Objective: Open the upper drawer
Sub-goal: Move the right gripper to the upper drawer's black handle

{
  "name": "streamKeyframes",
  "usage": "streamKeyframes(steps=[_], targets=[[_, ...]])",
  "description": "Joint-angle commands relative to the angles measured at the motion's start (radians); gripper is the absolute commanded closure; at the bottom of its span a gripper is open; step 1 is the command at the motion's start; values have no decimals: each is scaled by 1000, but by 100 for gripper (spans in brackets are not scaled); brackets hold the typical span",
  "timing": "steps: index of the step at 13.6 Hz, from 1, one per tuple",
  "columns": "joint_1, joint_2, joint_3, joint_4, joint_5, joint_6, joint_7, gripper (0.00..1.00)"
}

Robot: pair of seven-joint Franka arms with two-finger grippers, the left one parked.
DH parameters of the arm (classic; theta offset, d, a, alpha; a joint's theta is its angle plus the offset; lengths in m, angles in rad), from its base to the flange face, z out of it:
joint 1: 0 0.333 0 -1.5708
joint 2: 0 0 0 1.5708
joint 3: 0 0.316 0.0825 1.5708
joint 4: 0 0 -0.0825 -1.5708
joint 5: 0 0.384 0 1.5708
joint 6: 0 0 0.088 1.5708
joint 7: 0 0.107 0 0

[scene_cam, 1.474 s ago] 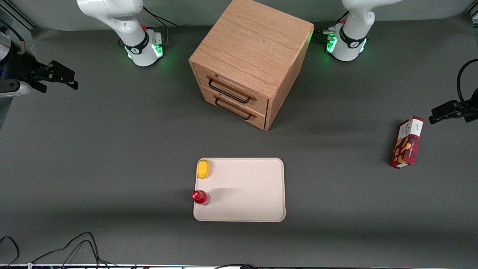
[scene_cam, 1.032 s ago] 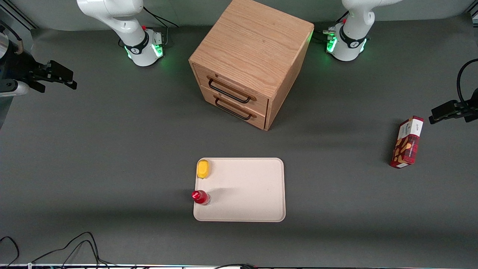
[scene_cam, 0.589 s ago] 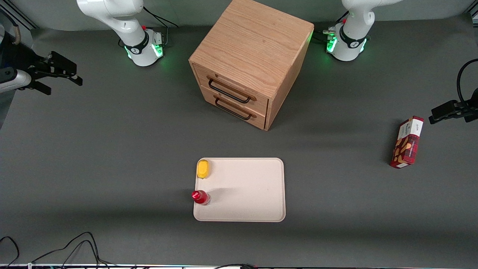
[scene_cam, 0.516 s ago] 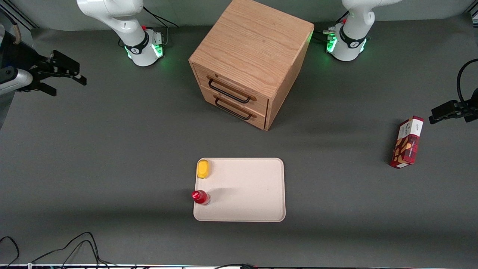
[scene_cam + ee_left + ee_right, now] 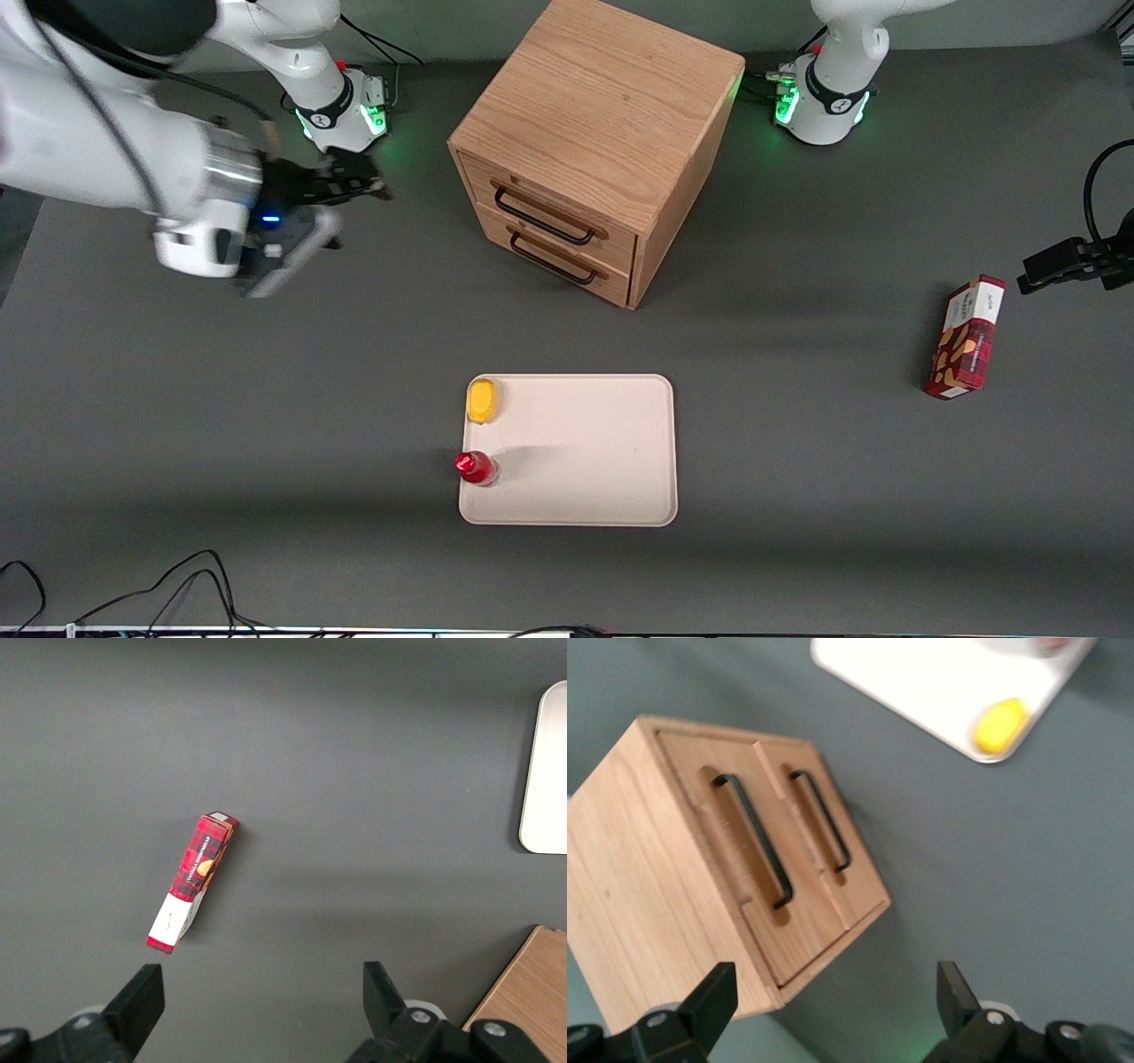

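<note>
The wooden cabinet (image 5: 602, 115) stands at the middle of the table, far from the front camera. Its upper drawer (image 5: 567, 206) is closed, with its long black handle (image 5: 542, 217) above the lower drawer's like handle (image 5: 554, 259). My right gripper (image 5: 359, 182) is open and empty. It hangs above the table beside the cabinet, toward the working arm's end, well apart from the handles. In the right wrist view the open gripper (image 5: 834, 985) faces the drawer fronts, with the upper drawer's handle (image 5: 753, 840) beside the lower one (image 5: 822, 819).
A white tray (image 5: 602, 461) lies nearer the front camera than the cabinet, with a yellow object (image 5: 482, 400) and a red bottle (image 5: 475, 467) on it. A red snack box (image 5: 966, 337) lies toward the parked arm's end and shows in the left wrist view (image 5: 190, 881).
My right arm has swung in from the working arm's end of the table to close beside the cabinet. The drawers and other objects have not moved.
</note>
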Motion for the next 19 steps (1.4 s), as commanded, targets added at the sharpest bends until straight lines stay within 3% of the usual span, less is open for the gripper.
streamKeyframes(steps=[1,3,7,15,19], targets=[[-3,118,119,58,3,6,-55,0],[29,178,167,44,-12,60,-55,0],[48,266,274,-39,-130,190,-55,0],[51,273,299,-185,-209,341,-89,0],[52,273,299,-218,-216,385,-91,0]])
